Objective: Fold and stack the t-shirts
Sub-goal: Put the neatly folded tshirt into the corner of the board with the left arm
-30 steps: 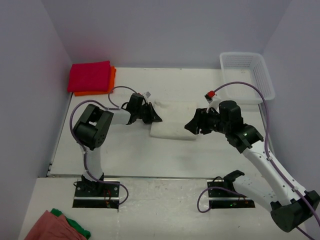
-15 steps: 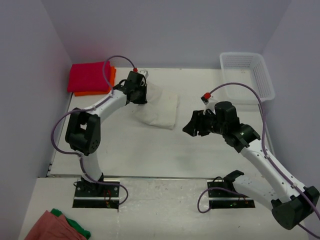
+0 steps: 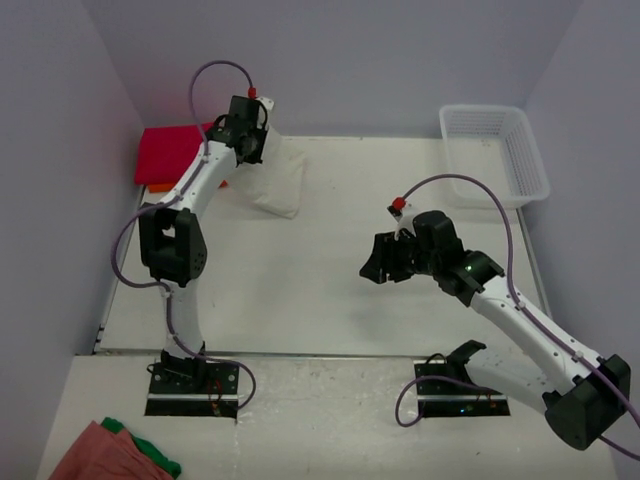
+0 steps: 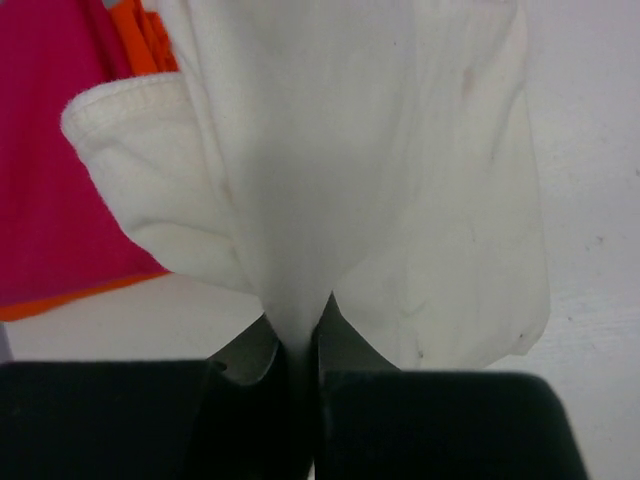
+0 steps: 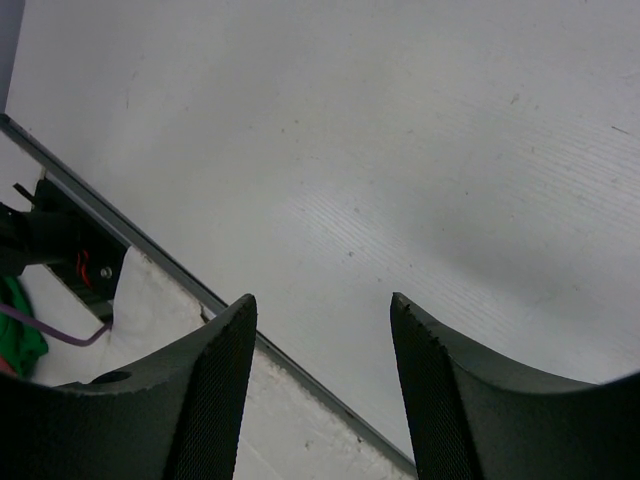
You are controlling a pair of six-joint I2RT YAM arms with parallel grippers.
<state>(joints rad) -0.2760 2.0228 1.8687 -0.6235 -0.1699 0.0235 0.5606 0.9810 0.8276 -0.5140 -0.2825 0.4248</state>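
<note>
Top view, lower-left corner: salmon-pink cloth w/ green cloth beside it, off the table. Upper left: magenta t-shirt lay folded on the orange t-shirt, by the left wall. Just right of that stack, the left gripper was pressed together on the cream t-shirt, pinching its upper edge. Shirt hung folded; couldn't tell if its lower part touched the table. Wrist view: cloth sandwiched btw both fingers, cream sleeve in front of the magenta. Right of centre: right gripper was spread, nothing btw its fingers, over bare table. Upper right: white mesh basket.
</note>
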